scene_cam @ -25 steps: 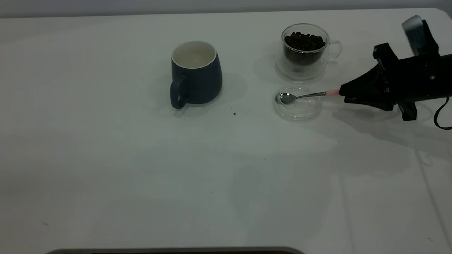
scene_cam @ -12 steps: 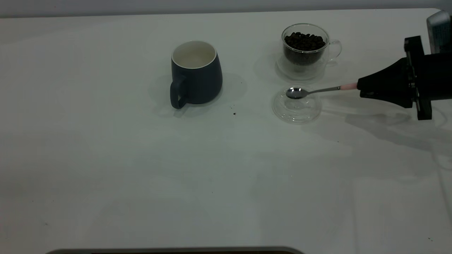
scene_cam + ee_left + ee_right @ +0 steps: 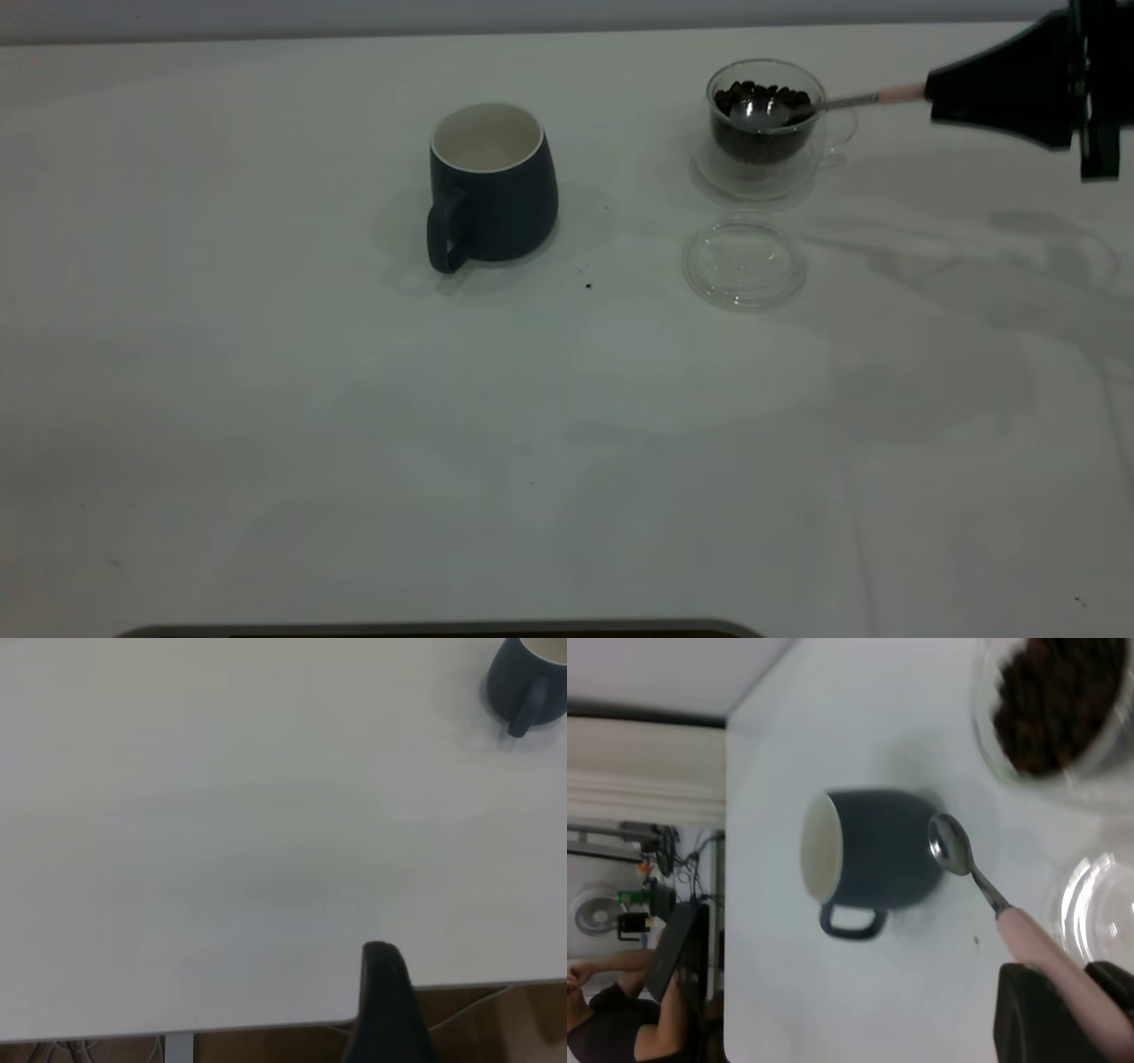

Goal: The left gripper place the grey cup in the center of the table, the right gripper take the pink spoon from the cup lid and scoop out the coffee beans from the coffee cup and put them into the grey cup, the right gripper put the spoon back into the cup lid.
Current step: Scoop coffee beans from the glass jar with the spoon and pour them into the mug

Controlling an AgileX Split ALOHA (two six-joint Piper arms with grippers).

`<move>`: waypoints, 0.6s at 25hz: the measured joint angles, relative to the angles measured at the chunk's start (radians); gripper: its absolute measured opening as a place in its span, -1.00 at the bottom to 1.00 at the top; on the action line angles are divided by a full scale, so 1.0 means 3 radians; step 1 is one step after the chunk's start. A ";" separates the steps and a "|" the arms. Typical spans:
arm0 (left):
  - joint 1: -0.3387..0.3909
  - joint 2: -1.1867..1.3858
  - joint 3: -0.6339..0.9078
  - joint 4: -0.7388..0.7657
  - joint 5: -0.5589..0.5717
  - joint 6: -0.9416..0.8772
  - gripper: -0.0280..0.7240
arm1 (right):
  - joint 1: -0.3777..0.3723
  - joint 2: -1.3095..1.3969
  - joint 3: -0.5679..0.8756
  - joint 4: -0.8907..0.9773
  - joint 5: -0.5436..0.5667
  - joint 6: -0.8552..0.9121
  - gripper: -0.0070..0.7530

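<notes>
My right gripper (image 3: 941, 92) hangs at the table's far right, shut on the pale handle of the pink spoon (image 3: 895, 93). The spoon's steel bowl is empty and sits over the coffee beans (image 3: 780, 94) at the mouth of the clear coffee cup (image 3: 766, 155). The wrist view shows the right gripper (image 3: 1076, 1005) clamping the pink spoon (image 3: 1028, 939). The cup lid (image 3: 744, 264) lies bare in front of the coffee cup. The grey cup (image 3: 493, 190) stands upright at mid-table, handle toward the front. My left gripper (image 3: 386, 997) is parked off the table's edge, far from the grey cup (image 3: 523, 678).
The white table (image 3: 354, 443) stretches wide in front of the cups. Tiny dark specks (image 3: 588, 285) lie between the grey cup and the lid. A seated person (image 3: 620, 1010) shows beyond the table's far side in the right wrist view.
The right gripper has lifted the spoon out of the cup lid and carried it back and up to the coffee cup. The lid now lies empty.
</notes>
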 joint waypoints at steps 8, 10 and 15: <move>0.0000 0.0000 0.0000 0.0000 0.0000 0.0000 0.58 | 0.0000 0.0067 -0.0762 -0.0477 -0.0185 0.0515 -0.68; 0.0000 0.0000 0.0000 0.0000 0.0000 0.0000 0.58 | 0.0000 0.0122 -0.0887 -0.0517 -0.0231 0.0560 -0.68; 0.0000 0.0000 0.0000 0.0000 0.0000 0.0000 0.58 | 0.0004 0.0384 -0.1166 -0.0530 -0.0246 0.0622 -0.68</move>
